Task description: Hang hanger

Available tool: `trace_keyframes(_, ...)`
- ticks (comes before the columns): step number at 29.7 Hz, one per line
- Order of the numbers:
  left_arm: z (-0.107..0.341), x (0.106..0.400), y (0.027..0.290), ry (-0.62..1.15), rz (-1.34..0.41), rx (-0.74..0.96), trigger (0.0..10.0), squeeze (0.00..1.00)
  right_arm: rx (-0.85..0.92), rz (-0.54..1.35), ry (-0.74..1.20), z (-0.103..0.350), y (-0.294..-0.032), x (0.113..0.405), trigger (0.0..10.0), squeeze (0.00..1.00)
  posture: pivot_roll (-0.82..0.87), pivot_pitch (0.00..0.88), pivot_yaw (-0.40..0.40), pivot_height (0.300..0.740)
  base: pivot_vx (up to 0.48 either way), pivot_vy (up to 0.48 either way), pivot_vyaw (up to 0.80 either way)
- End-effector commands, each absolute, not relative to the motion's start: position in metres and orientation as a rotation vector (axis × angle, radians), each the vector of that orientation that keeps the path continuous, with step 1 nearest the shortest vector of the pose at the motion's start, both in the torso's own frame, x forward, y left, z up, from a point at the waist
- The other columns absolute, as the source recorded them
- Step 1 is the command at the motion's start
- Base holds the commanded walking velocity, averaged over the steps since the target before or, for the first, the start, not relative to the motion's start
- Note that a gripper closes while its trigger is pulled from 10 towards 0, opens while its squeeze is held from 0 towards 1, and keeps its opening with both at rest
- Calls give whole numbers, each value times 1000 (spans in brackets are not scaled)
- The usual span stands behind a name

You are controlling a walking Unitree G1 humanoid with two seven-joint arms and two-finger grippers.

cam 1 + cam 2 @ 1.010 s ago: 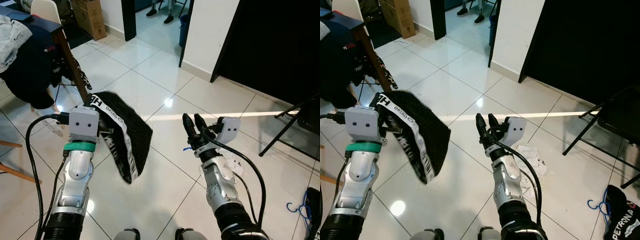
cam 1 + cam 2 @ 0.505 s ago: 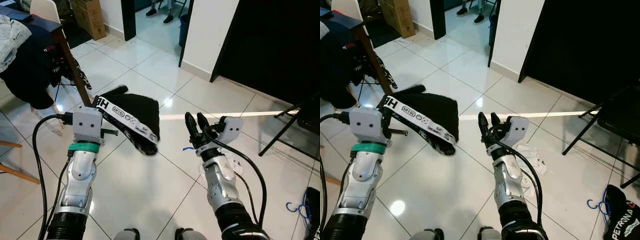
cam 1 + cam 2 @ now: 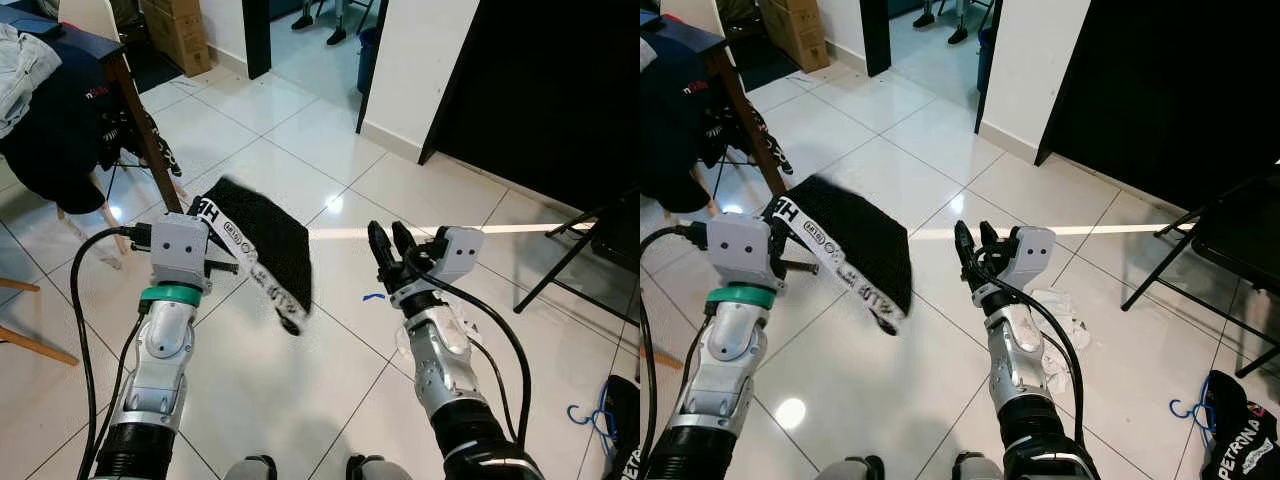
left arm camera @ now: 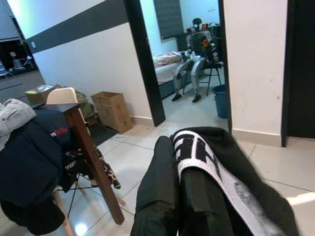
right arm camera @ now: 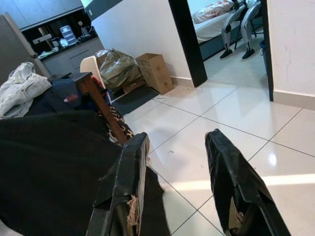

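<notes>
My left gripper (image 3: 226,258) is raised at the left, shut on a black garment (image 3: 268,245) with a white lettered band (image 3: 252,270). The cloth hangs from its fingers to the right, above the floor. In the left wrist view both fingers show, with the garment (image 4: 216,182) at the right one's tip and side. My right gripper (image 3: 392,244) is held up at centre right, open with nothing between its fingers (image 5: 123,182). A blue hanger (image 3: 587,414) lies on the tiles at the far lower right.
A table (image 3: 128,82) piled with dark and pale clothes stands at the left. White cloth (image 3: 1061,309) lies on the floor by my right arm. Black chair legs (image 3: 570,255) stand at right, a dark bag (image 3: 1243,440) lower right, and a doorway (image 3: 310,40) ahead.
The black garment has swung: it hung low a second ago, flipped up and to the right, and now falls back down. The right gripper has stayed about where it was, still open.
</notes>
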State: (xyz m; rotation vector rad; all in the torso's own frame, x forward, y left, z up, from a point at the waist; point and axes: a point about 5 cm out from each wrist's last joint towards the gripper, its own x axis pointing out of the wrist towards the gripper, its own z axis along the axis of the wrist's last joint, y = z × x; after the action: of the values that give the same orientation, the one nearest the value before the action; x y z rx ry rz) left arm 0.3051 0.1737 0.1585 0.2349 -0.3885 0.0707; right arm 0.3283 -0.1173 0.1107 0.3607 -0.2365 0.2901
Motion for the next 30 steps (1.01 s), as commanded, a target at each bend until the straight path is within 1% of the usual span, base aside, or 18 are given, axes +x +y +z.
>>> trace_keyframes(1, 154, 305, 172, -366, 56, 232, 10000, 0, 361, 281, -211, 106, -119, 328, 10000, 0, 50, 62, -11, 740, 255, 0, 0)
trace_keyframes(30, 152, 304, 175, -355, 51, 224, 10000, 0, 377, 279, -186, 102, -118, 327, 10000, 0, 60, 47, -10, 740, 353, 0, 0)
